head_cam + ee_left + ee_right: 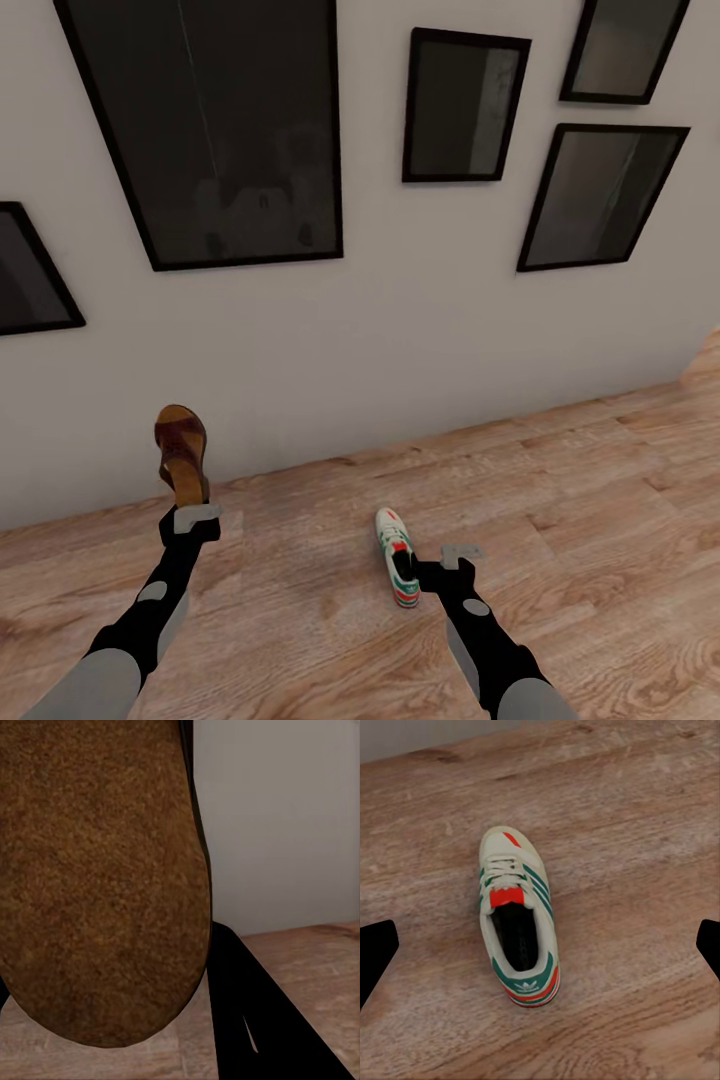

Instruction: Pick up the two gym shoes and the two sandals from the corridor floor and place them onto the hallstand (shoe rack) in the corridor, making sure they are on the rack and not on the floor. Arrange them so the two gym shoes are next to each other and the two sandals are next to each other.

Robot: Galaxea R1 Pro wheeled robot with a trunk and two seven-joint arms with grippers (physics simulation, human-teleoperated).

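Support surface: corridor floor (600,520), light brown wood planks w/ visible grain & knots, bounded by a pale wall along its far edge. One gym shoe (398,556) is seen lying directly on it, sole down, toe toward 12 o'clock, heel toward 6. In right wrist view the shoe (518,918) is shown w/ bare planks all round.
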